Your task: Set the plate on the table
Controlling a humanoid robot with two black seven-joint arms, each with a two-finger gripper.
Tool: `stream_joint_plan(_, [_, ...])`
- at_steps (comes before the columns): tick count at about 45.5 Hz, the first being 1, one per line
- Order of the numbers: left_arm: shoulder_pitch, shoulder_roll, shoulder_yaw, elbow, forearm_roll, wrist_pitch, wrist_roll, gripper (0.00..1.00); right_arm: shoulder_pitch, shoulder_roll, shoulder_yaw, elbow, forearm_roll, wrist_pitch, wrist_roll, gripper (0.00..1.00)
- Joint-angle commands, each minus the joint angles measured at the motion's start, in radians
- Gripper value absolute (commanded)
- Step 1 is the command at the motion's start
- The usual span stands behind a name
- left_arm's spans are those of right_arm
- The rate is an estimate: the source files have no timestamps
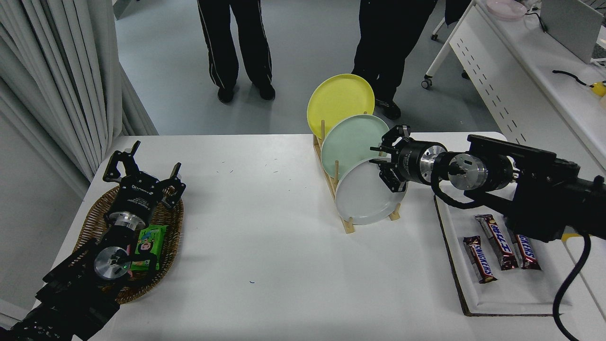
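Observation:
The light grey plate (364,194) stands on edge in the front slot of a wooden rack (349,226) on the white table (265,227). The mint green plate (350,142) and the yellow plate (338,99) stand behind it. My right gripper (380,156) reaches in from the right at the grey plate's upper right rim. Its fingers are drawn in on that rim, one on each side. My left gripper (142,166) is parked open over a wicker basket at the lower left.
The wicker basket (94,222) holds a green snack packet (149,244). A white tray (502,293) at the right holds three Snickers bars (502,248). Two people's legs (236,47) are at the table's far side. A white perforated-panel desk (521,71) is at the upper right.

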Motion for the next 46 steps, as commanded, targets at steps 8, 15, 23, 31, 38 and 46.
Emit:
stream_joint_plan(8, [0.000,0.000,-0.001,0.001,0.000,0.000,0.000,1.00,0.000,0.000,0.000,-0.007,-0.008,-0.005,-0.006,0.20])
stream_joint_plan(15, [0.000,0.000,0.000,0.001,0.000,0.000,0.000,1.00,0.000,0.000,0.000,-0.013,-0.008,-0.005,-0.006,0.12])
stream_joint_plan(23, [0.000,0.000,0.000,0.001,0.000,0.000,0.000,1.00,0.000,0.000,0.000,-0.013,-0.009,-0.001,-0.007,0.02])
stream_joint_plan(31, [0.000,0.000,0.000,-0.001,0.000,0.000,0.000,1.00,0.000,-0.002,0.000,-0.015,-0.009,0.002,-0.007,0.00])
stream_joint_plan(38, [0.000,0.000,0.000,0.001,0.000,0.000,0.000,1.00,-0.003,-0.005,0.000,-0.015,-0.023,0.002,-0.007,0.00])
stream_joint_plan(46, [0.000,0.000,0.000,0.001,0.000,0.000,0.000,1.00,-0.003,-0.011,0.002,-0.010,-0.025,0.005,-0.007,0.00])
